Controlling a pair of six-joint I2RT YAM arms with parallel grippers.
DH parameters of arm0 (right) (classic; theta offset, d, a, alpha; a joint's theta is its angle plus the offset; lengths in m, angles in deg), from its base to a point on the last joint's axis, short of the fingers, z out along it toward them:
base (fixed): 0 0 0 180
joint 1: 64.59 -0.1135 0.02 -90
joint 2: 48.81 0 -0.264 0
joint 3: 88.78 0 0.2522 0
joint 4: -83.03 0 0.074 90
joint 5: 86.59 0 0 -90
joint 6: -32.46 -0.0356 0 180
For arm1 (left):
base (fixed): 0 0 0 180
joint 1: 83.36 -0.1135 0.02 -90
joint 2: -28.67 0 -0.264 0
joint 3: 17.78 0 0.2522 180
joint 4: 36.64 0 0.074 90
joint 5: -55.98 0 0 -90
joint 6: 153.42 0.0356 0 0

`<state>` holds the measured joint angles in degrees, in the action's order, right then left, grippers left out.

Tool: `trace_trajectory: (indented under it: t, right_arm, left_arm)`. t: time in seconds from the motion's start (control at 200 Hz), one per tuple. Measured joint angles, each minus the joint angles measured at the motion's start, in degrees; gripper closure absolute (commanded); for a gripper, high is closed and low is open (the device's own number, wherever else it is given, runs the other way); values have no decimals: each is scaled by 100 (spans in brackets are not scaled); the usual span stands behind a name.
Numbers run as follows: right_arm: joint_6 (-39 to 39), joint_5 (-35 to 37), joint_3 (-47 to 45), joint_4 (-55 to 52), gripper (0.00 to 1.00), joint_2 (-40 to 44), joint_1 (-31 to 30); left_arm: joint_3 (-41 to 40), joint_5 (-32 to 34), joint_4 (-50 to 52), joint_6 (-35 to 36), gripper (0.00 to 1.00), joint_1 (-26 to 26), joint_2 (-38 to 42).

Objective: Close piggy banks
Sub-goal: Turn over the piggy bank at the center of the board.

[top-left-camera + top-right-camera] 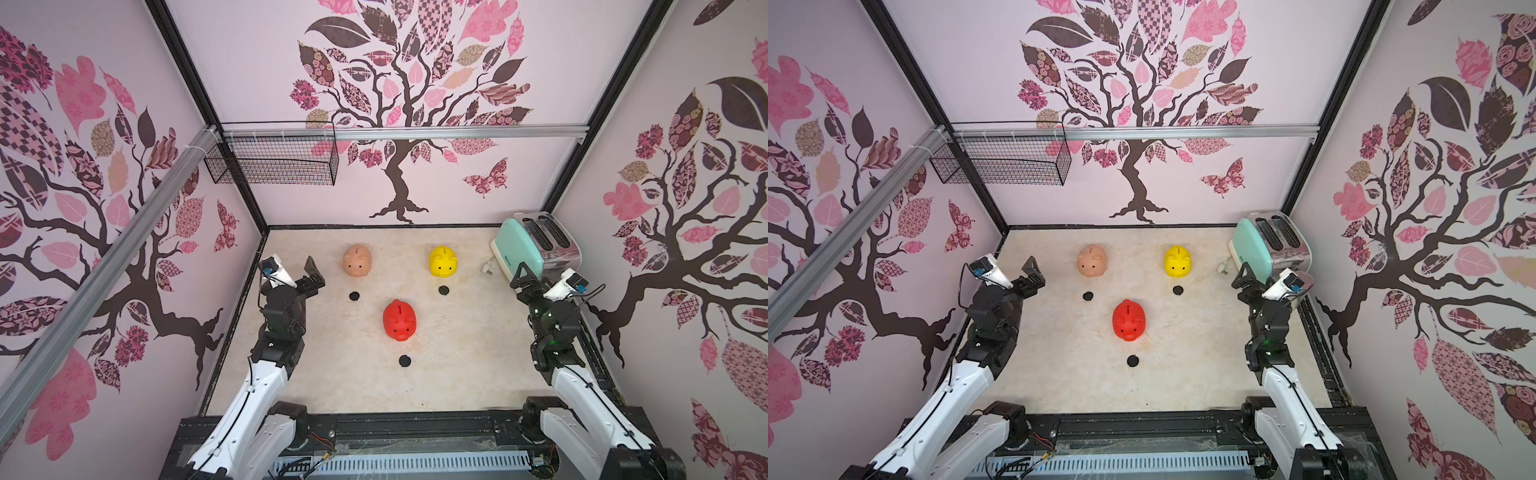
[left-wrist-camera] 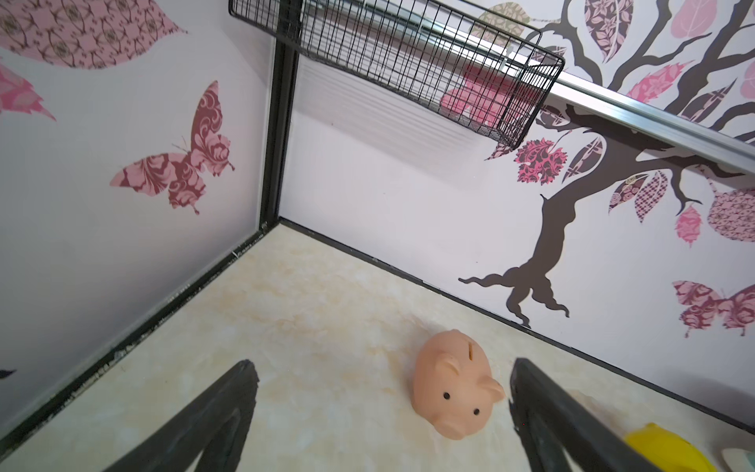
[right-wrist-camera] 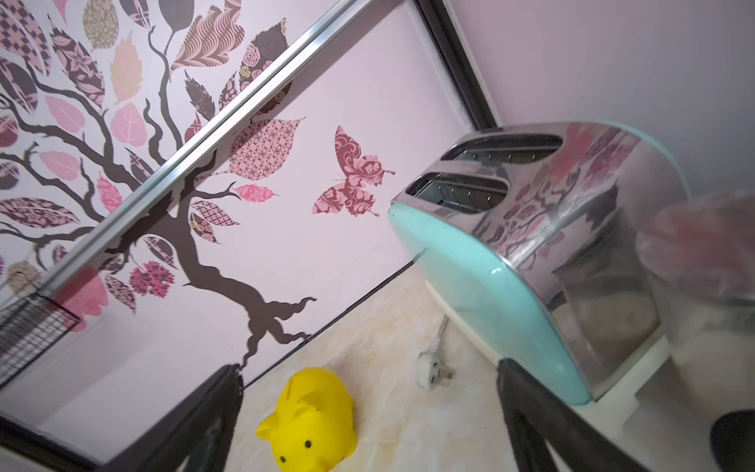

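1. The left pincer [image 2: 382, 367] is seen in its wrist view with the jaws spread as wide as they go and nothing between them. The right pincer [image 3: 367, 367] is likewise wide open and empty. Neither is touching a bank.
2. In both top views, with 12 o'clock taken toward the back wall, the peach-pink bank [image 1: 357, 261] is placed at about 11 o'clock from the middle of the surface [image 1: 332, 374]. The yellow bank [image 1: 443, 262] is at about 1 o'clock, and the red bank [image 1: 400, 320] is near the middle. All three are stood upright on their feet, well apart.
3. At 6 o'clock of each bank, apart from it, a loose black disc is laid flat: the peach-pink bank's plug [image 1: 354, 296], the yellow bank's plug [image 1: 444, 290] and the red bank's plug [image 1: 405, 360].
4. Each bank's long axis is run roughly from 12 to 6, with the snout toward 6 o'clock.
5. The peach-pink bank is found at about 3 o'clock from the left pincer, near it. The yellow bank is found at about 9 o'clock from the right pincer, somewhat farther off.
6. The red bank is set at about 4 o'clock from the left pincer and 8 o'clock from the right. The left arm is judged slightly nearer, though the margin is slim from this angle.
7. The belly holes are hidden underneath, so a bank would probably have to be tipped before its plug is pressed in.
8. The toaster [image 1: 532, 245] is stood just beside the right pincer and could be clipped on a swing.
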<state>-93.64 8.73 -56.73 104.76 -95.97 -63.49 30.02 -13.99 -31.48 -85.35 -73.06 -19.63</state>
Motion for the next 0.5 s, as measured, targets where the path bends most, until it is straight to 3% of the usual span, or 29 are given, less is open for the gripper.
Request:
trace_trajectory:
  t: [0.16,0.295,0.5]
  right_arm:
    - [-466,-951,24,-896,0,240,-343]
    - [-297,-1687,109,-1585,1,339,-483]
    - [-208,-2474,-374,-1600,0,557,-516]
  left_arm:
    - [584,-542,1185,-442,2,-129,-11]
    - [1139,-1290,1596,-664,14,-551,-426]
    - [2223,-2140,2288,-595,12,-695,-1379]
